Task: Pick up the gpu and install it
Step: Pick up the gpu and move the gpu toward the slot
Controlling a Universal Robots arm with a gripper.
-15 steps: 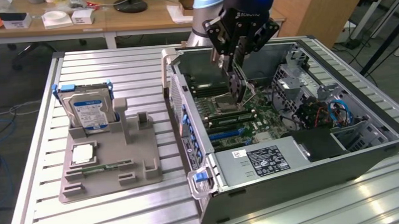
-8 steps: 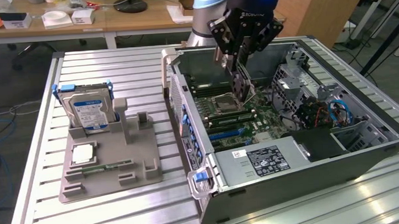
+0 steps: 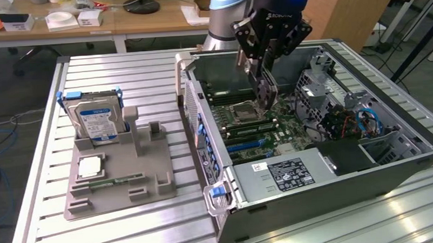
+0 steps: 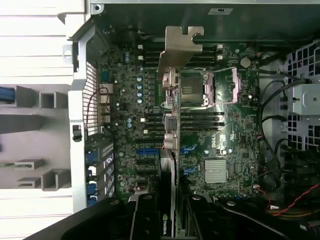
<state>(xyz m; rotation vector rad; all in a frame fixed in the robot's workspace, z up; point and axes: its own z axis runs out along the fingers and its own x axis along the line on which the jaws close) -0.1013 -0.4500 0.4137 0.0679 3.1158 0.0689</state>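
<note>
fingers [image 4: 145, 220] clamp gpu [image 4: 170, 130] edge-on, face visible, over motherboard [image 4: 230, 145]

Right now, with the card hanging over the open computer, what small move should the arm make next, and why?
Probably carry the gpu toward the blue slots: the gripper holds it about level by the processor socket, short of them.

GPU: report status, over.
Tool shut on gpu. It hangs about level inside open case, over motherboard by CPU socket, not seated. Nothing seen between gpu and motherboard.
</note>
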